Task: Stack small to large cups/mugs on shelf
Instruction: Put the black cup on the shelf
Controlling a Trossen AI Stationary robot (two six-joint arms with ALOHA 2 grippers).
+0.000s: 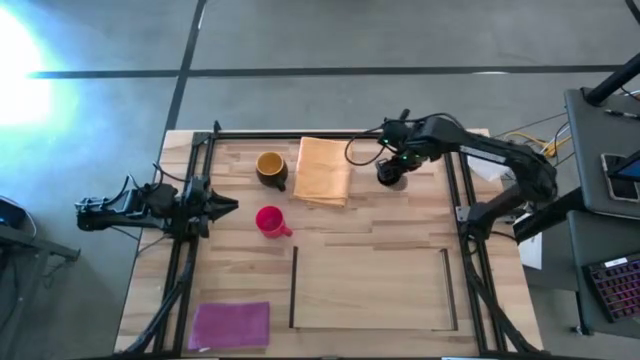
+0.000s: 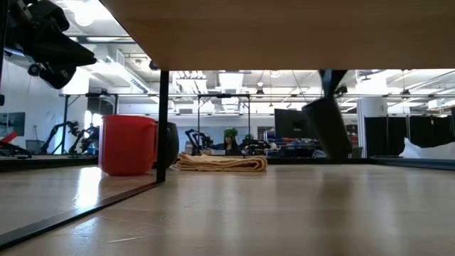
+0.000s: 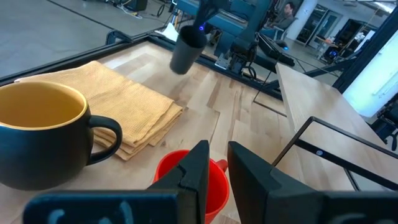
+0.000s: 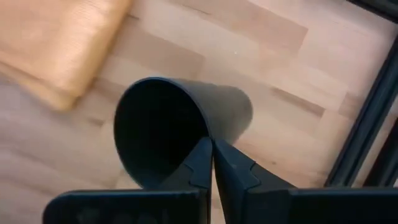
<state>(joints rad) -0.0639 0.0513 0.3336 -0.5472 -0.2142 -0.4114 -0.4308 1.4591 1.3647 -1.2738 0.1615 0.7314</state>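
My right gripper [image 1: 392,172] is shut on the plain black cup [image 4: 180,124] at the far right of the table, just right of the orange cloth [image 1: 325,170]. The cup hangs tilted above the wood in the low view [image 2: 327,131]. The pink-red mug [image 1: 270,220] and the dark brown mug with the yellow inside [image 1: 270,167] stand upright on the table. My left gripper [image 1: 232,207] waits at the left, its fingers a narrow gap apart, empty, just left of the pink-red mug [image 3: 186,180]. The shelf [image 1: 370,300] is the strip-edged area at the near side. My right gripper pinches the black cup's rim [image 4: 208,132], one finger inside the cup and one outside on its wall. The fingers come from above, slanting down. The cup is lifted clear of the table and hangs tilted below the fingers [image 3: 186,50].
A folded orange cloth [image 3: 124,106] lies between the brown mug and the black cup. A magenta cloth [image 1: 230,325] lies at the near left corner. Dark frame rails [image 1: 460,200] run along the table's left, right and far edges. People and equipment show in the room beyond.
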